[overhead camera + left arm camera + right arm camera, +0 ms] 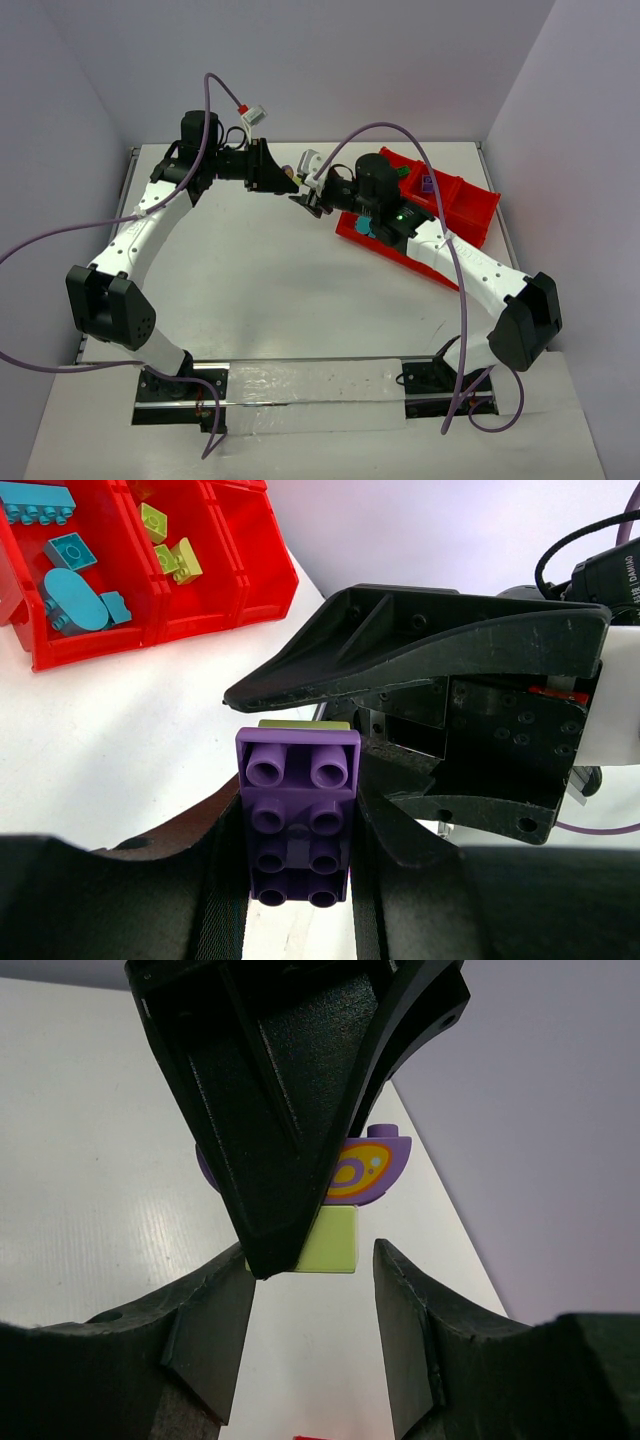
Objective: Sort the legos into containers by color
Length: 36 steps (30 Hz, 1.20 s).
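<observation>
Left gripper point(300, 805) clenched on purple brick point(298, 780), with a yellow-green brick point(332, 1242) stuck to it. Right gripper point(313, 1256) released, jaws apart, flanking the yellow-green brick.

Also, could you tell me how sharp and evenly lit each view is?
Top external: soft, even light, mild glare on the glossy strip at the bottom. Left wrist: purple brick sharp, its lower studs shaded between the left gripper's fingers. Right wrist: yellow-green brick crisp, the right gripper's near fingers dark and slightly soft.
</observation>
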### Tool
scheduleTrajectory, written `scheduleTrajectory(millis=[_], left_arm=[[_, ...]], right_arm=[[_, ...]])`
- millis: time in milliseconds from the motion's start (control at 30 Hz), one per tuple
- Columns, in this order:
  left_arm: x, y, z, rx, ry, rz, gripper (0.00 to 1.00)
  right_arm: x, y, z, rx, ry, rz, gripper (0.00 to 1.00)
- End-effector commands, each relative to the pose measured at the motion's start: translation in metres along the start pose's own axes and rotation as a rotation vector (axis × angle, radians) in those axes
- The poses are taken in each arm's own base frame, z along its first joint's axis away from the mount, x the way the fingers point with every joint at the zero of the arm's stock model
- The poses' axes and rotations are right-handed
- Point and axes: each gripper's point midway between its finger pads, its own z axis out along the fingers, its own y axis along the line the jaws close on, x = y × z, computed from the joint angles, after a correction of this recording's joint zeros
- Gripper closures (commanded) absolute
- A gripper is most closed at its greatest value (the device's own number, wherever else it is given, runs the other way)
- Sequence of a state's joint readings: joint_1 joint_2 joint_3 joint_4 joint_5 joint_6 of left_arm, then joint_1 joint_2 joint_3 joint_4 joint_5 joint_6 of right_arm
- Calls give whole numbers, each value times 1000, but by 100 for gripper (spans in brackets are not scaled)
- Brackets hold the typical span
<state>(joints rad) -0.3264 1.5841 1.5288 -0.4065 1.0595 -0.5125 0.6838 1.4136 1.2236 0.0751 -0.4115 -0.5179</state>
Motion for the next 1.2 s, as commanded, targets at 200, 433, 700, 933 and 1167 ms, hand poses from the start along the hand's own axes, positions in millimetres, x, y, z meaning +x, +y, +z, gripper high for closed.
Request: scheduleTrajectory(millis=[200, 433, 700, 933, 1167], left_arm=[[-7, -17, -5, 36, -23, 71, 100], [-5, -13, -4, 30, -19, 65, 100], [-5, -12, -4, 28, -19, 63, 100], [-4, -11, -4, 27, -16, 62, 100], [-3, -12, -4, 29, -15, 63, 100]], right_arm=[[-29, -13, -1, 29, -69, -37, 44], [-34, -14, -2, 38, -85, -36, 43], [-35, -16, -1, 39, -85, -37, 42], [-35, -16, 0, 43, -87, -32, 37], [-36, -17, 1, 46, -90, -28, 55]])
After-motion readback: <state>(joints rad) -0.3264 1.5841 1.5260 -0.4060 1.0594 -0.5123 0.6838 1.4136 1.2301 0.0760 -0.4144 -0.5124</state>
